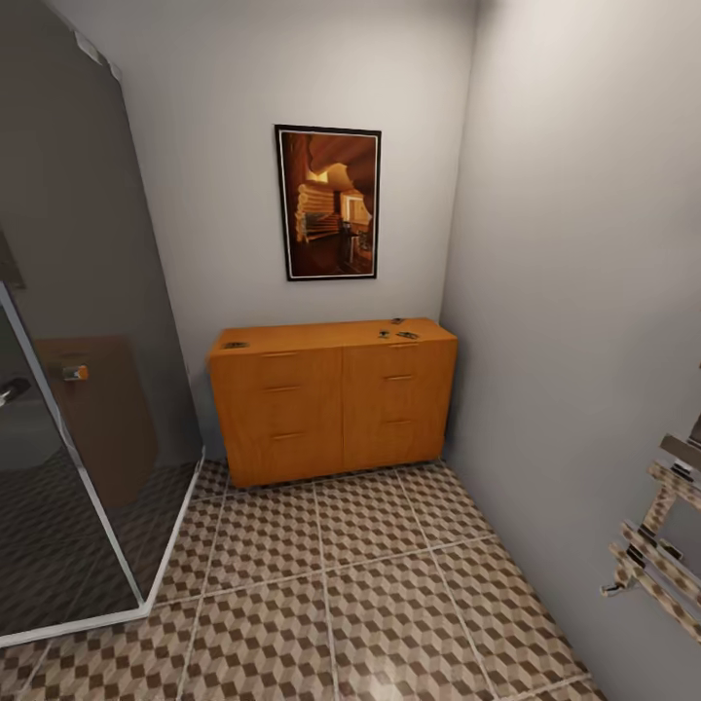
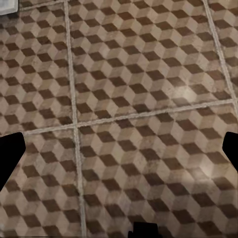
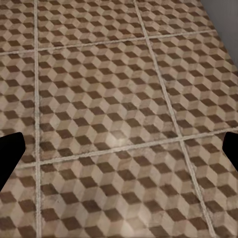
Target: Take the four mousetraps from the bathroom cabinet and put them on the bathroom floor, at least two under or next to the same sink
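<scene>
Cube-patterned floor (image 1: 370,604) spreads across the lower frame of the head view, and both wrist views look down on the same tiles. Left gripper (image 2: 119,148) and right gripper (image 3: 119,148) show dark fingertips at opposite frame edges, spread wide with nothing between. At centre, the cabinet (image 1: 336,409) stands against the back wall, with mousetraps on its top: one at the left end (image 1: 235,345), others (small, hard to count) at the right (image 1: 406,335). A picture (image 1: 329,202) hangs above; a glass shower (image 1: 68,438) fills the left.
</scene>
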